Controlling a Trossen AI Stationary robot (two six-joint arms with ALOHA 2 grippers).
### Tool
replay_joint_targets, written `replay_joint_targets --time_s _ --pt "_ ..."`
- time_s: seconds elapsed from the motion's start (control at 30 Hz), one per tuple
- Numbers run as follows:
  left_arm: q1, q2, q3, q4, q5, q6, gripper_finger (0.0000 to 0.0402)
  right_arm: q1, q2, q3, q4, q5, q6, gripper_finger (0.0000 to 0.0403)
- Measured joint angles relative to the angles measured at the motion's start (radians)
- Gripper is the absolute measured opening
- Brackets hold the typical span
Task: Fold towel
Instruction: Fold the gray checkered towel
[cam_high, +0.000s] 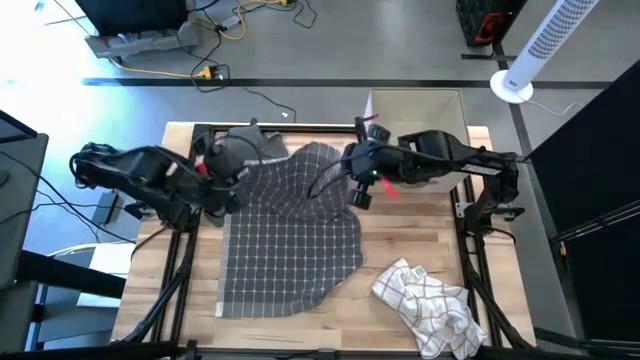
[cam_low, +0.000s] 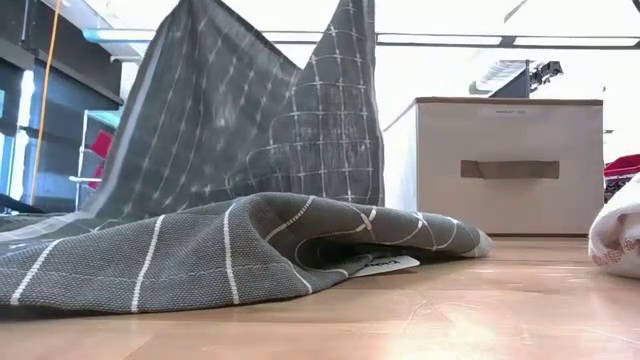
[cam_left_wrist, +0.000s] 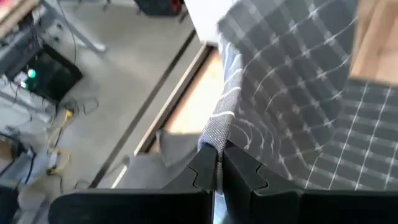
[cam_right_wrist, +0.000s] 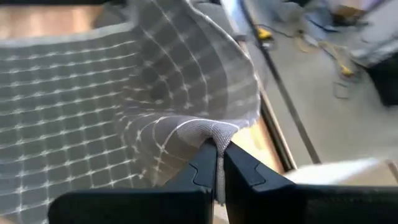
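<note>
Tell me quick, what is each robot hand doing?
Left gripper: shut, pinching the grey towel.
Right gripper: shut, pinching the same towel.

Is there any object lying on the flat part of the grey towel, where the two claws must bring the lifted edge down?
Nothing visible lies there. The left claw and right claw each pinch the grey towel; its near half lies bare. The white cloth sits beside it, off to the right.

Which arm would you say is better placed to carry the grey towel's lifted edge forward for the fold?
Neither alone: left gripper and right gripper each pinch a corner of the grey towel, so both should move together.
</note>
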Motion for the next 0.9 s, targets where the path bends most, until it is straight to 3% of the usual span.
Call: replay_joint_targets --time_s 0.27,0.43,0.53,0.67,0.73,0.9 --pt "0.000 -0.104 -0.249 0.220 0.023 -0.056 0.0003 -0.127 0.000 0.000 0.129 -0.353 -0.116 0.0000" --pt "0.004 -0.207 -0.374 0.499 0.105 0.097 0.0003 -0.202 0.000 0.000 0.155 -0.482 -0.120 0.0000" --pt "0.044 -0.258 -0.446 0.693 0.224 0.248 0.0003 -0.239 -0.001 0.000 0.155 -0.527 -0.113 0.0000" --pt "0.156 -0.305 -0.528 0.903 0.481 0.384 0.0003 -0.272 0.007 0.000 0.188 -0.538 -0.097 0.0000" --pt "0.223 -0.313 -0.560 0.922 0.579 0.407 0.0003 -0.282 0.014 0.000 0.212 -0.539 -0.104 0.0000" --pt "0.358 -0.337 -0.622 0.898 0.705 0.397 0.0003 -0.295 0.018 0.000 0.228 -0.615 -0.152 0.0000"
